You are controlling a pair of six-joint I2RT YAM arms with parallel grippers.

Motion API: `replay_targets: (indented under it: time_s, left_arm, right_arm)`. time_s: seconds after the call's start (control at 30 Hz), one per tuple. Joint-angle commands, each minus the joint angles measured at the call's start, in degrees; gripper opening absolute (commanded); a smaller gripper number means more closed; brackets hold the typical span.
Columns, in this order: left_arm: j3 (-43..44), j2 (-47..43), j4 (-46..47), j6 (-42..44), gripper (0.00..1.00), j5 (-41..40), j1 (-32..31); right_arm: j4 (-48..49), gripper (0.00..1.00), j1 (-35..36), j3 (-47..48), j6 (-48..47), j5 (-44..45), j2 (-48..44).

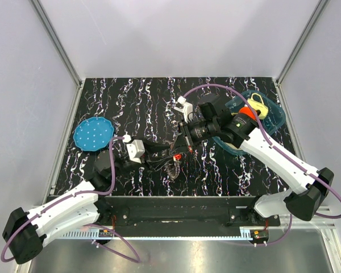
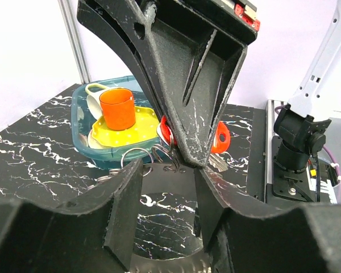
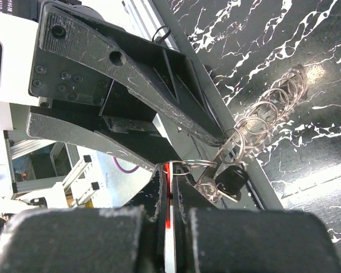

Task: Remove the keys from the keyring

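So the right end effector (image 1: 183,149) was clenched tight on the red piece (image 3: 168,193), the thin tab sitting edge-on right between its tips. The rest of the keys (image 1: 173,169) hung below that pinch, just above the counter (image 1: 131,102) near its front edge, roughly midway between the two arms.

The left end effector (image 1: 167,157) came in from the opposite side, nose to nose with the right one. Its jaws stood partway apart, straddling the spot where the keyring (image 3: 196,164) met the tab. I honestly couldn't tell if it was actually pressing on the ring or just sitting around it.

From the right wrist view, a string of small loops (image 3: 265,108) trailed away from the pinch toward the counter, so the long axis ran down and away from both tips. Both arms were basically at the bunch. My guess is the next move needed them pulling apart along that line.
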Motion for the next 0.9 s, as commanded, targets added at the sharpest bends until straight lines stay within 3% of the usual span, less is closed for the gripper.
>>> replay_targets:
  time_s: [0.0,0.2,0.5,0.87]
  left_arm:
    - [-0.6,0.2,6.6,1.6,0.45,-4.1,-0.5]
    - [-0.8,0.1,7.0,2.8,0.4,-4.4,-0.9]
    - [0.1,-1.8,2.1,4.2,0.01,-6.8,-0.9]
    - [-0.7,-4.9,-0.1,3.0,0.0,-9.2,-0.8]
  right_arm:
    - [4.1,0.0,-0.2,-0.2,1.4,-3.3,-2.2]
    - [4.5,0.0,-0.1,-0.6,1.6,-4.1,-2.5]
    - [4.1,0.0,-0.4,-2.3,0.5,-4.0,-4.2]
    - [-2.9,0.0,-1.4,-2.0,-4.8,3.2,-4.1]
